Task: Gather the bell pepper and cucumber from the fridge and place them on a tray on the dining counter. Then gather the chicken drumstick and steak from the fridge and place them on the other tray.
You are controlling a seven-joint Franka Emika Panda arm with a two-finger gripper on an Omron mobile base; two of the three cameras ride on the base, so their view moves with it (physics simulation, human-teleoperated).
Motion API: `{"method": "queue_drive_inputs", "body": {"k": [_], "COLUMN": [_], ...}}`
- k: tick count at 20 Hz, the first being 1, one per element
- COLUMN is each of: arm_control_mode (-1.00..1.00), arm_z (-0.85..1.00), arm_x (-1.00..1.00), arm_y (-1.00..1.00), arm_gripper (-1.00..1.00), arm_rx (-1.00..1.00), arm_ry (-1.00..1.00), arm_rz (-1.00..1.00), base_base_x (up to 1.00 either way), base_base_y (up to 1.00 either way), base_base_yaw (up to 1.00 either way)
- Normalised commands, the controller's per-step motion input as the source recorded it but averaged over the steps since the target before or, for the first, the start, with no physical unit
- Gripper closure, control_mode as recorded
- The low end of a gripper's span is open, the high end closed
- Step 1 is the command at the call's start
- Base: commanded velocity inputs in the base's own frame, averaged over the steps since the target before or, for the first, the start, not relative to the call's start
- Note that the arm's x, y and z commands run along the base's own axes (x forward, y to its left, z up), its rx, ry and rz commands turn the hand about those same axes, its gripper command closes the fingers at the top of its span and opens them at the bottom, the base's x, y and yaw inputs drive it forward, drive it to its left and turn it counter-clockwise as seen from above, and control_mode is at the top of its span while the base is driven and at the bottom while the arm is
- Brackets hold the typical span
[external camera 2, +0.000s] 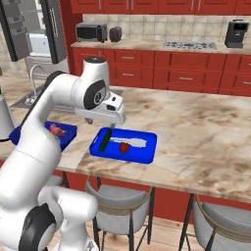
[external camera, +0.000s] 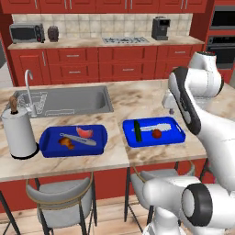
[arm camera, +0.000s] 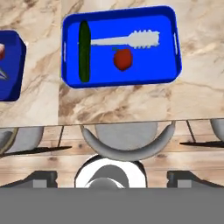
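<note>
While the arm hangs over the dining counter (external camera: 137, 98), the gripper (external camera 2: 100, 121) sits above the counter edge in front of the right-hand blue tray (external camera: 174, 135), fingers spread wide and holding nothing.

Right tray: cucumber (arm camera: 84, 51) lies along one short side, flat on the tray floor. Bell pepper (arm camera: 123, 59) rests near the middle, apart from the cucumber. A pale grey long-handled utensil (arm camera: 131, 40) lies on the far side of the pepper, its handle end reaching the cucumber, its ridged head pointing away.

Left blue tray (external camera: 48, 142), just beside the right one, with a strip of bare counter between: steak (external camera: 84, 132) toward the far side, chicken drumstick (external camera: 67, 143) toward the near side, a grey utensil (external camera: 78, 139) lying across the tray between the two.

Counter also carries an inset steel sink (external camera: 69, 100) with faucet (external camera: 29, 87), and a paper towel roll (external camera: 18, 133) standing upright left of the left tray. Grey-seated stools (external camera: 59, 197) are tucked under the near edge.

Fridge (external camera 2: 34, 32) stands at far left in the right base view, door open, white inside showing.
</note>
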Motion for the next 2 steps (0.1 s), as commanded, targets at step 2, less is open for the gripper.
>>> {"method": "queue_drive_inputs", "body": {"k": [2], "arm_control_mode": [-1.00], "arm_z": [0.39], "arm_x": [-1.00], "arm_y": [0.00], "arm_gripper": [-1.00], "arm_rx": [0.00], "arm_ry": [-0.19], "arm_rz": [-0.04], "base_base_x": [0.00], "base_base_y": [0.00], "base_base_yaw": [0.00]}}
